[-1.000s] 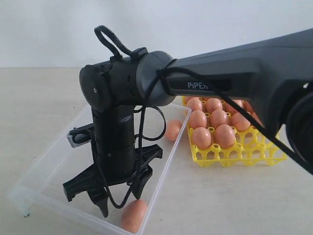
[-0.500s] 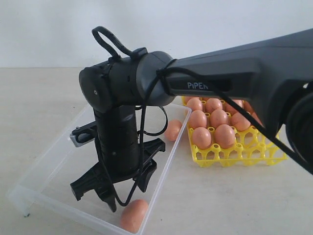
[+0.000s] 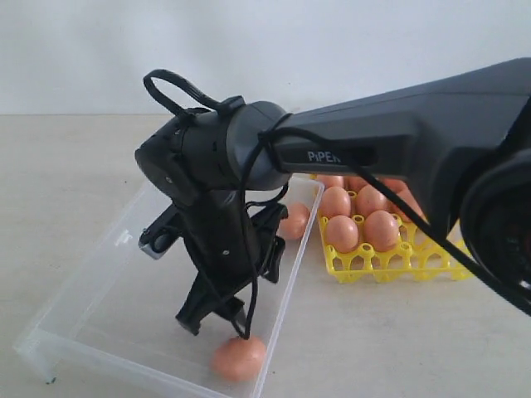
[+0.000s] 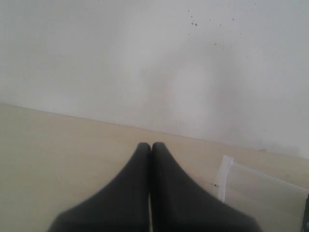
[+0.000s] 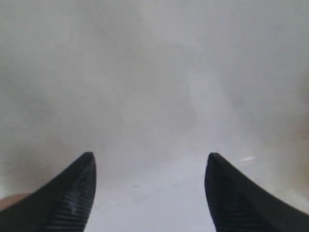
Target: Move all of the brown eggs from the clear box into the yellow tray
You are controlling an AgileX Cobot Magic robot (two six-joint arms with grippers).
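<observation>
The table (image 3: 66, 182) is pale and wide, and the clear box (image 3: 116, 298) lies on it. My right arm (image 3: 398, 141) comes in over the long wall of the box and bends down into it.

The yellow tray (image 3: 390, 267) stands on the table just outside that same long wall, beside the far end of the box. Many brown eggs (image 3: 365, 228) sit in its cups.

Two eggs are inside the box, both close to the wall on the tray's side. The far egg (image 3: 293, 220) lies at the far end of the box. The near egg (image 3: 239, 358) lies in the near corner.

My right claw (image 3: 217, 325) hangs low inside the box, above the near corner, and points down at the floor of the box. Its jaws stand wide apart and they have hold of nothing. One fingertip is just above the near egg; I cannot tell if it touches. In my right wrist view only a small brown edge shows beside one finger, not between the two.

My left claw (image 4: 151, 145) is outside the box, near one of its corners. Its jaws are pressed together with nothing between them.
</observation>
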